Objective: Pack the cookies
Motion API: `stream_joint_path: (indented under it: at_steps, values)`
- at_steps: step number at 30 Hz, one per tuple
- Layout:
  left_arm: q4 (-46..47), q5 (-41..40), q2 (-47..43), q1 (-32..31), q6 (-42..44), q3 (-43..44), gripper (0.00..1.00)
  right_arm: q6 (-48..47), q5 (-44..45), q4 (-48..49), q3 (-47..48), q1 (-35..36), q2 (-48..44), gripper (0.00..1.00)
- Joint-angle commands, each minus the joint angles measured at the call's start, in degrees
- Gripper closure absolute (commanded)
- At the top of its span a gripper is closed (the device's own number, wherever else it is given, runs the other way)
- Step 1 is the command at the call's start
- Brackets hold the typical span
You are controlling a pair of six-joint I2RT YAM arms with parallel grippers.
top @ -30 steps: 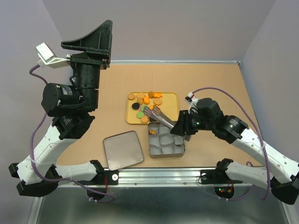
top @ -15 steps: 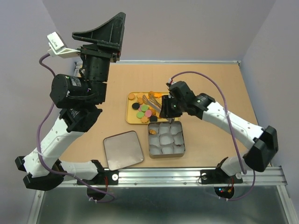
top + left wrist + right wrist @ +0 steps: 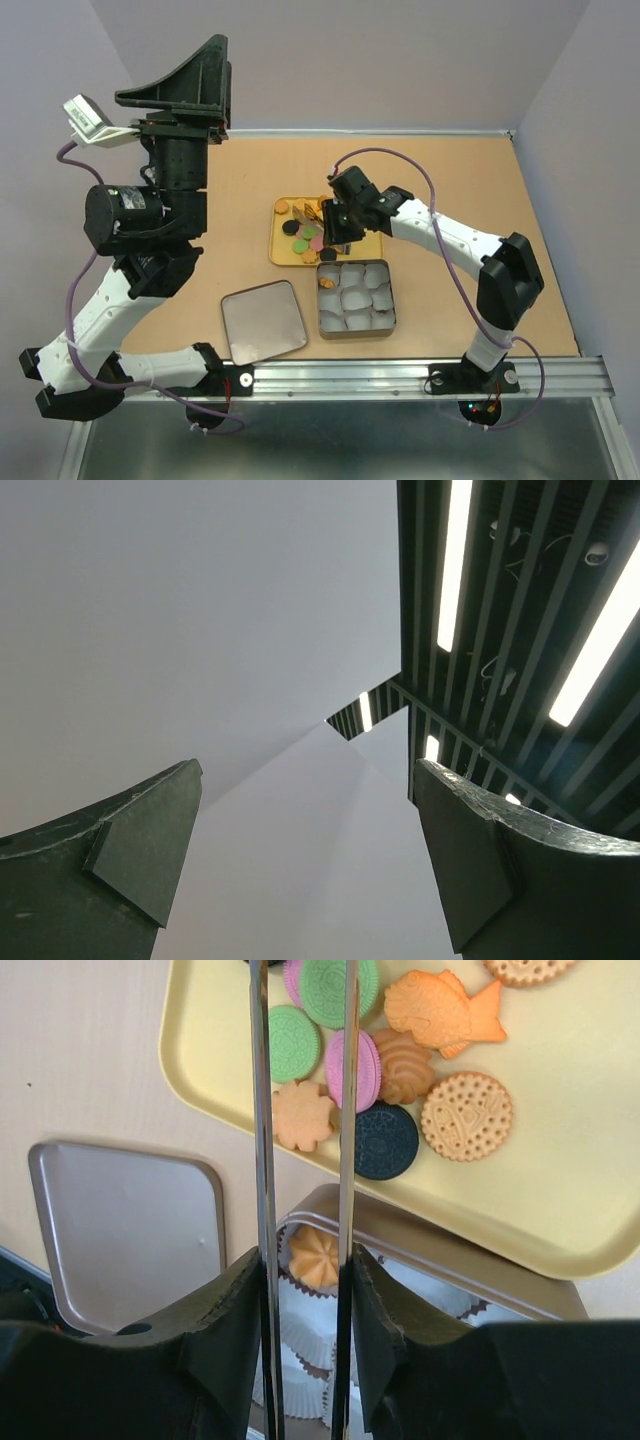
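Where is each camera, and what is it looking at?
Top: above, behind the arms, looking down at the table; both arms show.
Left wrist: on the raised left arm, facing the ceiling; left gripper open wide.
Right wrist: looking down along tongs in the right gripper.
Top and right wrist share the tray, cookies, tin, lid.

The top view looks down from above and behind the arm bases, far enough back to take in the whole worktop (image 3: 440,180). The left wrist camera rides on the raised left end effector (image 3: 185,85) and faces upward at wall (image 3: 200,620) and ceiling (image 3: 520,660). The right wrist camera looks down along its own end effector (image 3: 303,975), close over the tray (image 3: 560,1180), tin (image 3: 450,1256) and lid (image 3: 130,1230). The top view shows the same tray (image 3: 283,252), tin (image 3: 392,300) and lid (image 3: 262,320) from farther off.
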Motion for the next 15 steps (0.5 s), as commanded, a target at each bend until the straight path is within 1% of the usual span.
stream_joint_path:
  at_steps: [1, 9, 12, 15]
  values:
    - [4.8, -3.2, -2.4, -0.2, 2.5, -1.5, 0.01, -0.8, 1.1, 3.2, 6.0, 0.6, 2.0, 0.58]
    - [4.5, -3.9, -3.6, -0.2, 4.1, -1.9, 0.01, -1.1, 1.9, 3.2, 7.8, 1.4, 4.9, 0.58]
    - [4.4, -4.1, -3.7, -0.2, 4.8, -1.9, 0.01, -1.1, 5.8, 2.8, 7.3, 1.8, 4.9, 0.58]
    - [4.3, -4.5, -3.9, -0.2, 5.0, -2.3, 0.01, -1.3, 7.2, 1.9, 6.5, 1.8, 4.9, 0.58]
